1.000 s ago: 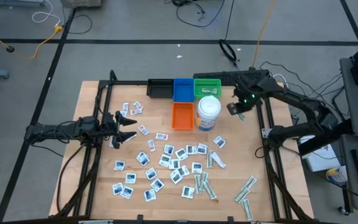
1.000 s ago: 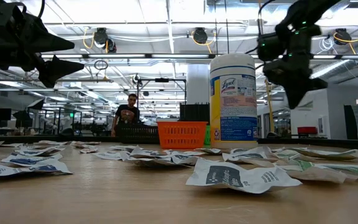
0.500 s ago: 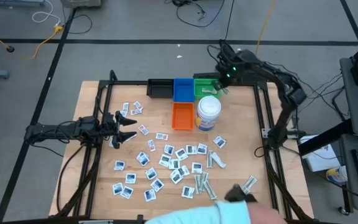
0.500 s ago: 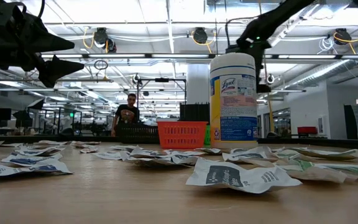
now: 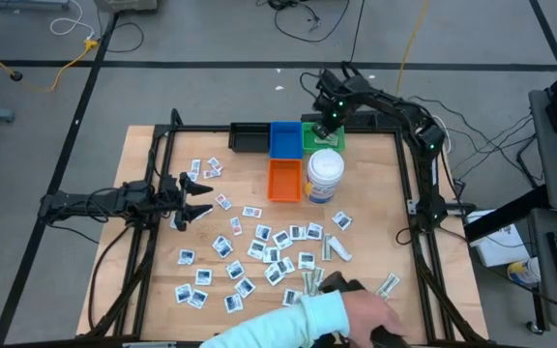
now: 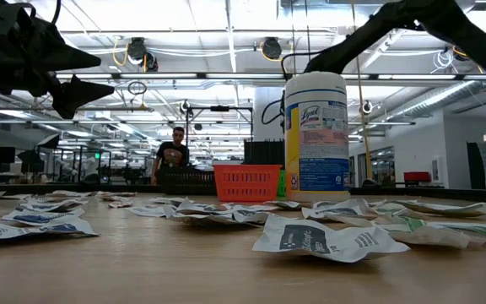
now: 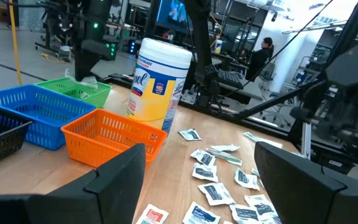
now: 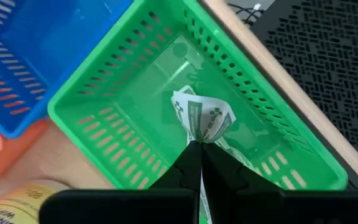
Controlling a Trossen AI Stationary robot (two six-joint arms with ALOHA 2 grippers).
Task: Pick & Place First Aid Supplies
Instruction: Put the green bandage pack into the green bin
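Note:
Many small white square packets (image 5: pixel 259 246) lie scattered flat on the wooden table, with pale grey-green strips (image 5: pixel 335 249) toward its near right. My right gripper (image 5: pixel 325 126) hangs over the green basket (image 5: pixel 309 135) at the far edge, shut on one strip (image 8: pixel 201 115). The left wrist view shows that gripper (image 7: pixel 89 53) above the green basket (image 7: pixel 73 92) too. My left gripper (image 5: pixel 199 197) hovers open above the table's left side, its fingers pointing right toward the packets and touching nothing. In the low view the wipes canister hides my right gripper. My right gripper pinches the strip between its two shut fingers (image 8: pixel 188 163), pointing down from above. The strip is bent over, and its folded loop (image 8: pixel 204 118) bulges just beyond the fingertips. It hangs lifted clear above the green basket's floor (image 8: pixel 135 106).
A black basket (image 5: pixel 249 138), a blue basket (image 5: pixel 283 138) and an orange basket (image 5: pixel 284 179) stand by the green one. A tall wipes canister (image 5: pixel 324 176) stands beside the orange basket. A person's hand and pale sleeve (image 5: pixel 341 311) reach over the near edge, among the strips.
My right gripper has carried the strip from right of the canister toward the far edge, then left, ending over the green basket. A person's arm has come in from the near edge and reached farther onto the table. My left arm has kept still.

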